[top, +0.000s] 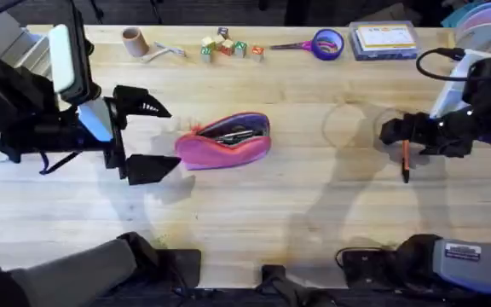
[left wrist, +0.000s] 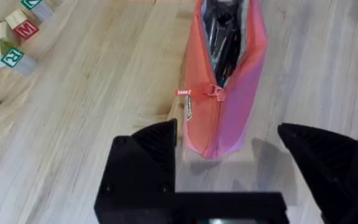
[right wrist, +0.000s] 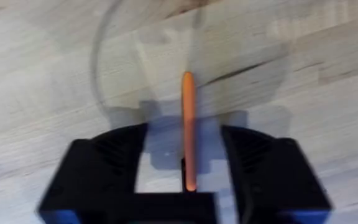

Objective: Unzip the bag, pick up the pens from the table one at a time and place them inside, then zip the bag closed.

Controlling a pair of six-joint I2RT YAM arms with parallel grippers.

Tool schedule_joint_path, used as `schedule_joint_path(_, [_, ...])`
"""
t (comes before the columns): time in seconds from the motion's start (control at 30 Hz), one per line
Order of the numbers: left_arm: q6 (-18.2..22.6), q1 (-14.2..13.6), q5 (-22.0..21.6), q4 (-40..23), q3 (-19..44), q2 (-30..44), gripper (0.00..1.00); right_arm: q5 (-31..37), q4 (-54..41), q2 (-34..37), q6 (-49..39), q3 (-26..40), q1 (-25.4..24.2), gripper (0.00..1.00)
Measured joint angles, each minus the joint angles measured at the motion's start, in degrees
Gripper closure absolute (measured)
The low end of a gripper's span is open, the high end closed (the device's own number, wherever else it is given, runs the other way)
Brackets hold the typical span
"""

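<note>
The pink bag (top: 225,141) lies mid-table, its zipper open along most of its length with dark pens showing inside. In the left wrist view the bag (left wrist: 229,106) points away from me, its zipper pull (left wrist: 215,92) near the closer end. My left gripper (top: 170,136) is open just left of the bag, its fingers (left wrist: 157,140) on either side of the bag's end (left wrist: 229,149) without touching it. An orange pen (top: 405,162) lies on the table (top: 254,213) at the right. My right gripper (top: 399,141) is open over it, the pen (right wrist: 188,124) centred between the fingers (right wrist: 123,155) with gaps on both sides.
Along the far edge sit a tan roll (top: 132,40), letter blocks (top: 227,47), purple-handled scissors (top: 314,44) and a clear plastic box (top: 384,40). Stacked plates (top: 484,21) stand at the far right. A faint ring of shadow lies left of the right gripper.
</note>
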Motion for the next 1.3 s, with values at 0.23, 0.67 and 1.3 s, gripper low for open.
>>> schedule_joint_path(0.23, [-0.01,0.0,0.01,0.0,0.0,0.0,0.007,1.46,1.17,0.61,-1.03,0.28,0.04,0.89])
schedule_joint_path(0.67, [0.01,0.0,-0.01,-0.02,0.0,0.0,0.008,1.5,-5.43,0.56,-1.43,3.19,0.43,0.97])
schedule_joint_path(1.3, [0.01,0.0,0.01,-0.38,0.0,0.0,0.007,-4.89,2.04,-11.35,-10.0,14.02,28.15,0.969])
